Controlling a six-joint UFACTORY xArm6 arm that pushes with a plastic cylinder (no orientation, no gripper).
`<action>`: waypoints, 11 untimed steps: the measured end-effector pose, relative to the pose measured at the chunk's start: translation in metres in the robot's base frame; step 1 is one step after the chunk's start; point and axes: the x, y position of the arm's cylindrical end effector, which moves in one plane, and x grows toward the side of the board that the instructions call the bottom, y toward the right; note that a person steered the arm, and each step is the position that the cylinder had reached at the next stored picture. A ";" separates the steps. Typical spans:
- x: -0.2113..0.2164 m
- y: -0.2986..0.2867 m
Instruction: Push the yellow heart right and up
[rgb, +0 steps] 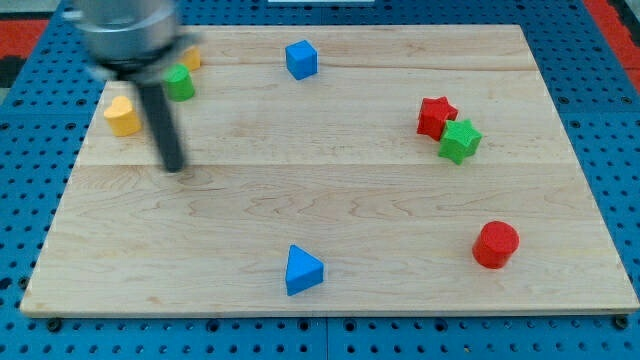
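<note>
A yellow block (122, 116) lies near the board's left edge; it may be the heart, but its shape is not clear. A second yellow block (191, 58) shows at the view's top left, mostly hidden behind my arm. My tip (175, 166) rests on the board to the right of and a little below the left yellow block, with a gap between them. A green round block (181, 83) lies above my tip, close to the rod.
A blue cube (301, 59) sits at the top centre. A red star (436, 116) and a green star (460, 141) touch at the right. A red cylinder (496, 245) is at the lower right, and a blue triangle (303, 270) at the bottom centre. The wooden board (330, 200) ends at blue matting.
</note>
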 end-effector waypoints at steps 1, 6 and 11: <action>-0.030 -0.069; -0.008 0.117; -0.105 0.209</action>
